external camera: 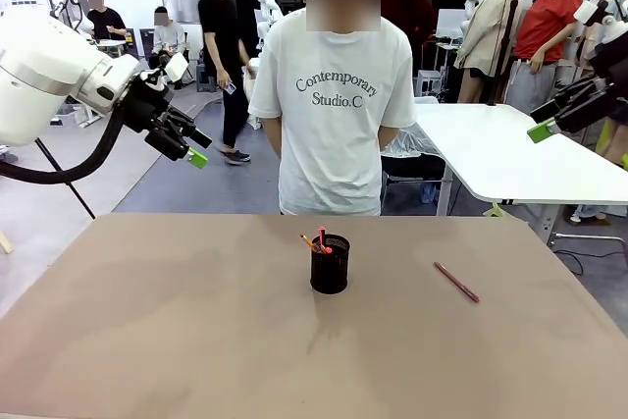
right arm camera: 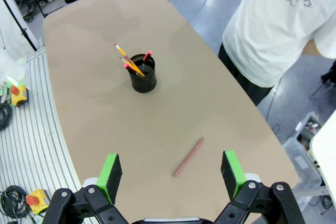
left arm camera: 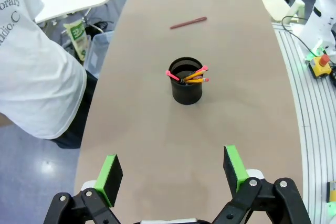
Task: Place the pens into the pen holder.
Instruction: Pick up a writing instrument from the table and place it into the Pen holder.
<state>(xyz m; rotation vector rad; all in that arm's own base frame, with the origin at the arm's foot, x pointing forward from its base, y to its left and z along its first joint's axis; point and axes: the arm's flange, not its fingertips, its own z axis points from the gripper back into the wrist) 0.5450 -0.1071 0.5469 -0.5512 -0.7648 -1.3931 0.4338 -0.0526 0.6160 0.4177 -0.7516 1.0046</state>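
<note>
Green pads were seen spread wide on the left gripper point(left arm camera: 173, 171), which was held released and empty above the near end of the table point(left arm camera: 136, 129). In its wrist view the pen holder point(left arm camera: 187, 85) stood at twelve o'clock, well apart from the fingers, with the pinkish-red pen point(left arm camera: 188, 22) lying flat farther out along the same line.

The right gripper point(right arm camera: 171, 174) was likewise held open with nothing between its pads. In its wrist view the pinkish-red pen was found just ahead at twelve o'clock, and the pen holder farther off at eleven o'clock. The yellow-orange pencil point(right arm camera: 126, 57) and a red-tipped pen point(right arm camera: 147, 56) were seen leaning inside the holder.

From the front, both grippers were raised well above the table, and the loose pen lay at three o'clock of the holder. A person point(external camera: 334, 95) was stood at the far edge.
</note>
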